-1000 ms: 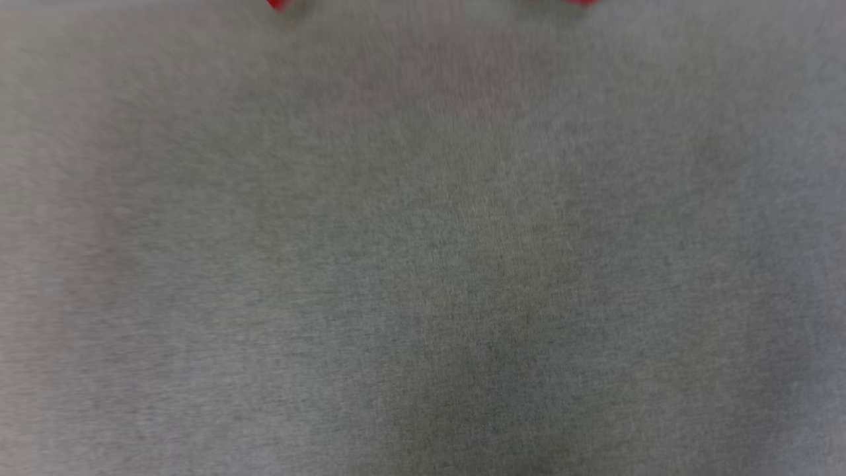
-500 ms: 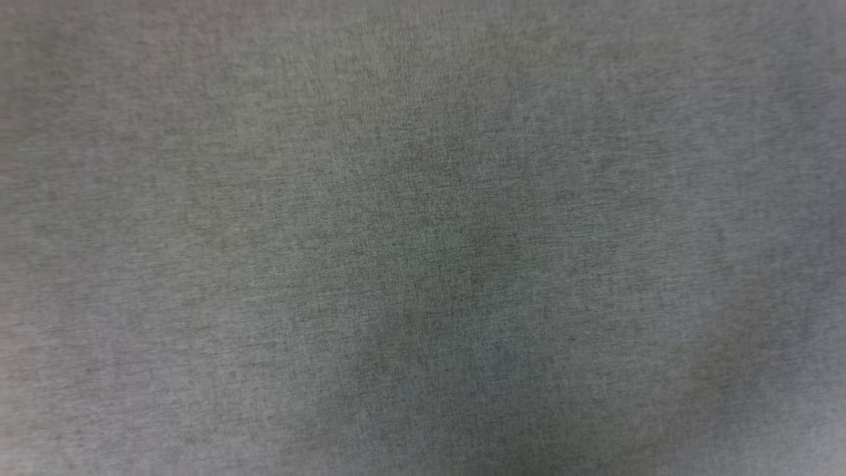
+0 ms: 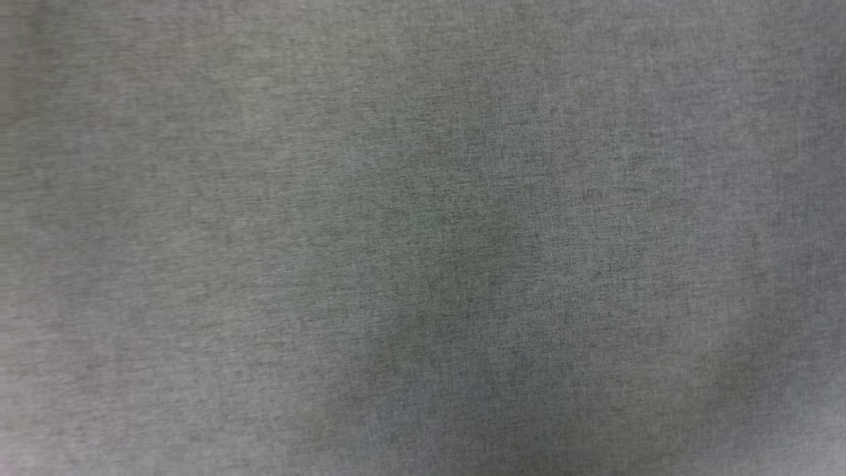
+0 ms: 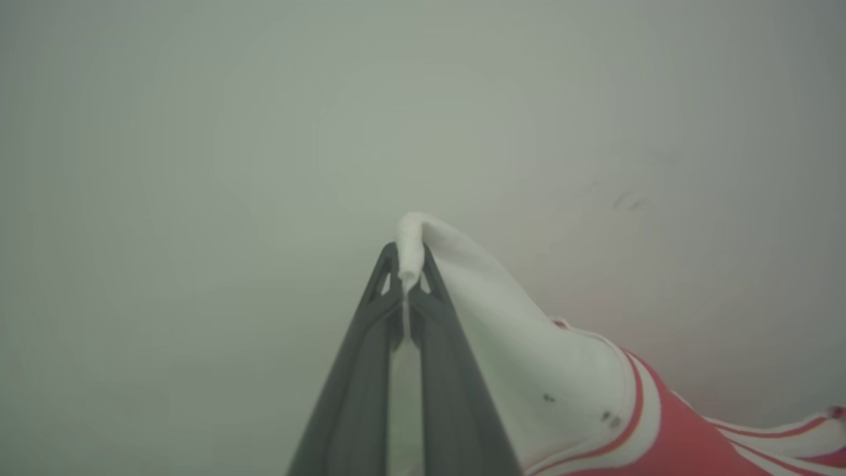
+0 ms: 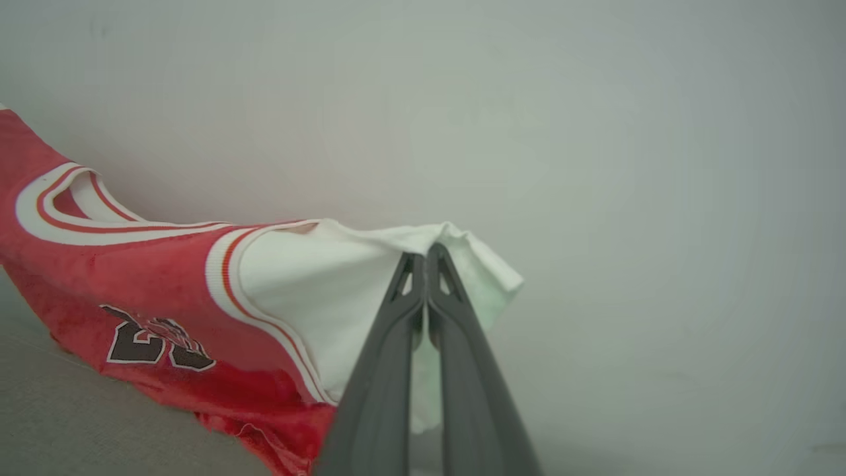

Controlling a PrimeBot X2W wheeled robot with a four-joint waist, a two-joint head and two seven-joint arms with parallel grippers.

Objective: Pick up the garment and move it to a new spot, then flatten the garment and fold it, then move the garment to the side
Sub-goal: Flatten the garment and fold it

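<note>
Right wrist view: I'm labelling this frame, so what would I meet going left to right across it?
The garment, red body with black lettering → its striped sleeve trim → its white sleeve → the right pincer, shut on that sleeve → plain pale grey background.

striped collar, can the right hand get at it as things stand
Probably not yet: the right hand is shut on the white sleeve. The striped collar hangs off to one side with nothing between, so it would have to let go first.
</note>
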